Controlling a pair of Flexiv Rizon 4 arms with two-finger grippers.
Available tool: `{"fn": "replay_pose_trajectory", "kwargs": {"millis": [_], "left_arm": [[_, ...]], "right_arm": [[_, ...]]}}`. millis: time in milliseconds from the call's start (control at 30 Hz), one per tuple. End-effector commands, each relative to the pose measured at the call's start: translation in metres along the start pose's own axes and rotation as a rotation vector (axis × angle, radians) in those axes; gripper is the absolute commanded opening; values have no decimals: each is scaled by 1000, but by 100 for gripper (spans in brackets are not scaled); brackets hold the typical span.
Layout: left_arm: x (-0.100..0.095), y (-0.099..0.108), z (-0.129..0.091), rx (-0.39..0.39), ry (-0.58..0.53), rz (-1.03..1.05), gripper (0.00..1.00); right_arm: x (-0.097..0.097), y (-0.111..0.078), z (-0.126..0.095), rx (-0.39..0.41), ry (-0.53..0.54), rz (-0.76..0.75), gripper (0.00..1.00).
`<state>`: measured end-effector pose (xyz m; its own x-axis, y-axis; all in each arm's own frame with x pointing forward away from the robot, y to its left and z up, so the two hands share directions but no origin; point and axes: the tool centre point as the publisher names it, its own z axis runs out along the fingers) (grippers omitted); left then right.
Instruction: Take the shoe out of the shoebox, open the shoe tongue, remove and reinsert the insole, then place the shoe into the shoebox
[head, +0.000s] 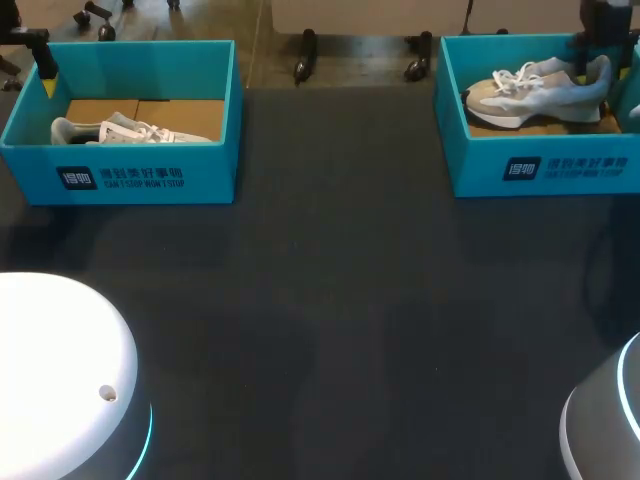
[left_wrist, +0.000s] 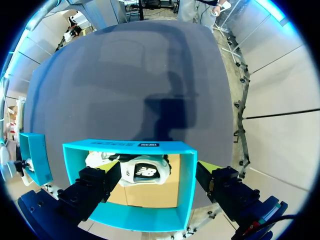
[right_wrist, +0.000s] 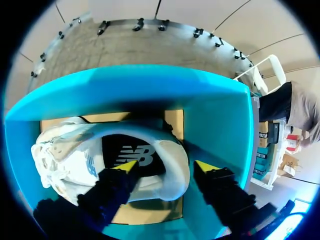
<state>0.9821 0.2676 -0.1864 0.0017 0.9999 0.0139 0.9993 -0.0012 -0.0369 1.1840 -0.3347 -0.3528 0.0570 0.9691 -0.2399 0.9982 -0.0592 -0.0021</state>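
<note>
Progress: barely begun, by my read. I count two shoeboxes, two shoes, two grippers, and each shoe lies inside its own box. No tongue is pulled open and no insole is out, so lifting out, tongue, insole out and in, and re-boxing are all left to do.

Landmark is the right shoebox (head: 540, 165). The right shoe (right_wrist: 100, 160) sits inside it upright, sole down on the box's floor. My right gripper (right_wrist: 166, 166) is down inside this box at the heel end. It is spread, with one yellow tip over the shoe's dark lining and the other outside the heel. It straddles the collar but is not clamped on it.

The left shoebox (head: 150, 175) sits well apart from the right shoebox, across the dark table (head: 330, 300), with the left shoe (head: 130, 130) in it. My left gripper (left_wrist: 156, 165) hangs above that far box, released and holding nothing.
</note>
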Motion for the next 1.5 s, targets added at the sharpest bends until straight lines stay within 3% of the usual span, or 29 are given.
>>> {"fn": "replay_pose_trajectory", "kwargs": {"millis": [33, 900, 1500], "left_arm": [[0, 0, -1, 1, 3, 1, 100], [0, 0, -1, 1, 3, 1, 100], [0, 0, -1, 1, 3, 1, 100]], "right_arm": [[0, 9, 2, 82, -3, -1, 100], [4, 13, 30, 138, 48, -18, 100], [7, 13, 40, 164, 76, -35, 84]]}}
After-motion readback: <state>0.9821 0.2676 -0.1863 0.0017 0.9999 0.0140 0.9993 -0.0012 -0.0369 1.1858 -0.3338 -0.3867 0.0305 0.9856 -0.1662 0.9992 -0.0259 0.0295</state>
